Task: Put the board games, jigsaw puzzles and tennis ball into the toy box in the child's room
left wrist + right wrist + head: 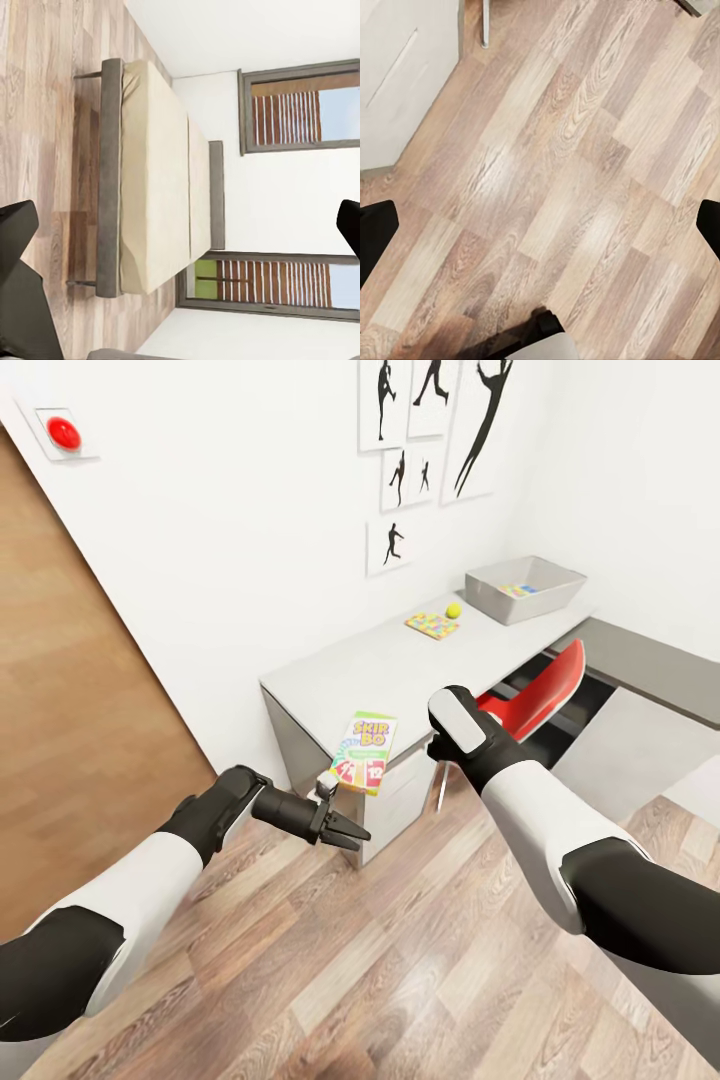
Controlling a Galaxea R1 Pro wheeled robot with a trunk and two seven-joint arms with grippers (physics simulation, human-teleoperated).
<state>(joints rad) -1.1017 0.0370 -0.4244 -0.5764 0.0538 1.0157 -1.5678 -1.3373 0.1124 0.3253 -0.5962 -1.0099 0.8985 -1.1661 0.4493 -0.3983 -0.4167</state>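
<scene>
The long light grey counter [400, 665] runs from the centre of the head view toward the upper right, against the white wall. At its near end lies the flat green-and-red "SKIP-BO" game box with yellow edges [364, 751], overhanging the counter's front edge. Farther back, right of centre, sits a thin squarish puzzle mat of yellow, pink, blue and green pieces [432, 625], and just beside it the small yellow-green tennis ball [453, 611]. The light grey rectangular bin with sloping sides [524, 588] stands at the counter's far end in the upper right; a second multicoloured mat [516, 590] shows inside it. A red chair [545, 692] is tucked under the counter.

The left end effector [345, 830] hangs left of centre over the wood-plank floor [330, 970], just below the SKIP-BO box and apart from it, its fingers spread and released, grasping nothing. In the left wrist view the low cream mattress on a grey frame [154, 180] lies bare. The right end effector's dark fingers [375, 232] sit at opposite edges of the right wrist view, wide apart and empty above the floor.
</scene>
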